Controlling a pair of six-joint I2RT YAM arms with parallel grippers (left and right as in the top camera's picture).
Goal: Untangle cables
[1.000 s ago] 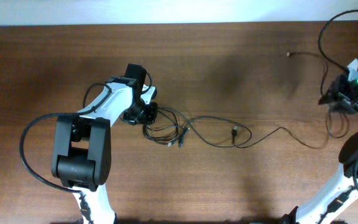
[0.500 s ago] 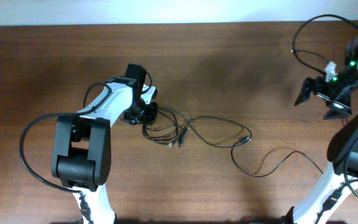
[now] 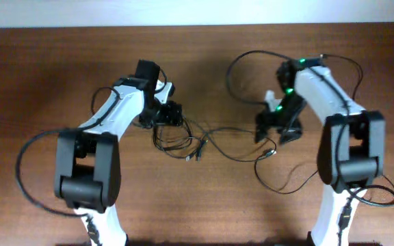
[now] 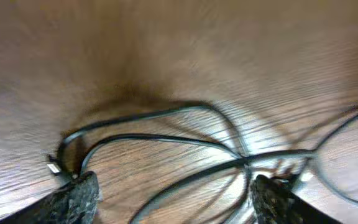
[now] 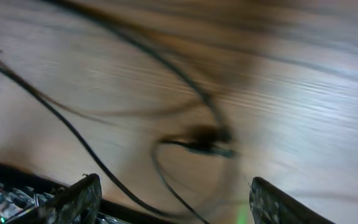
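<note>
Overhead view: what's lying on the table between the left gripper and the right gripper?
Only the cables: a loose tangle by the left gripper, with thin cords trailing across the table toward the right gripper. The overhead view shows it.

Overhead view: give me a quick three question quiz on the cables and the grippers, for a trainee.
1. True or false: the left gripper is shut on the cables.
2. Which is nearer the silvery plug: A, left gripper; B, right gripper?
3. Fill in: the right gripper's jaws stand ___.
Key: 1 false; 2 B; 3 open.
</note>
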